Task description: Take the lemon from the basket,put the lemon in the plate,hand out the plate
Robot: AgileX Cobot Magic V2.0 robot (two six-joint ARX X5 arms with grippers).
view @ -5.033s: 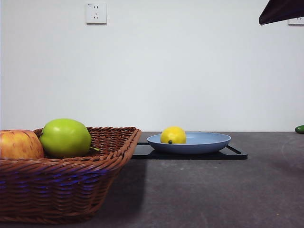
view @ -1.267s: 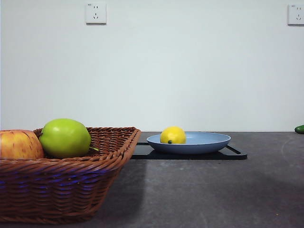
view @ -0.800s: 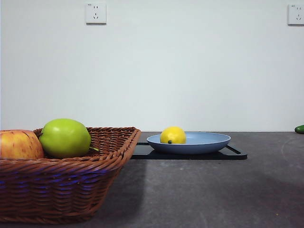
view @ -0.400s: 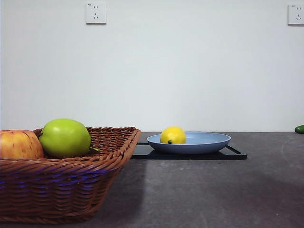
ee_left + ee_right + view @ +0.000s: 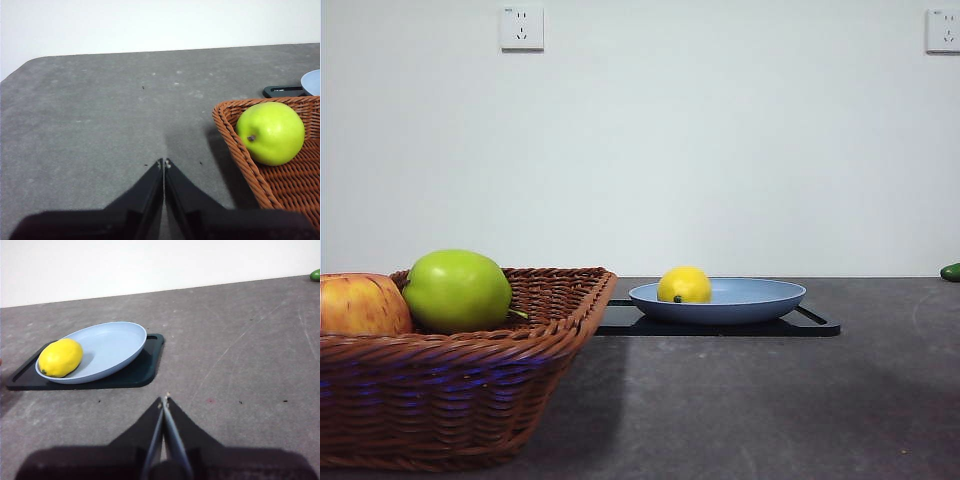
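Observation:
The yellow lemon (image 5: 684,285) lies in the light-blue plate (image 5: 760,298), at its side nearer the basket; it also shows in the right wrist view (image 5: 60,357) inside the plate (image 5: 115,347). The brown wicker basket (image 5: 470,375) stands at the front left and shows in the left wrist view (image 5: 240,155). My left gripper (image 5: 164,162) is shut and empty over bare table beside the basket. My right gripper (image 5: 164,400) is shut and empty, off to the side of the plate. Neither arm shows in the front view.
A green apple (image 5: 457,291) and a red-yellow apple (image 5: 360,304) lie in the basket. The plate rests on a flat black tray (image 5: 815,324). A small green thing (image 5: 951,271) lies at the far right table edge. Two wall sockets (image 5: 522,27) are on the wall behind.
Earlier a dark arm tip showed at the top right corner of the front view; it has withdrawn out of view. My right gripper has moved down and sideways.

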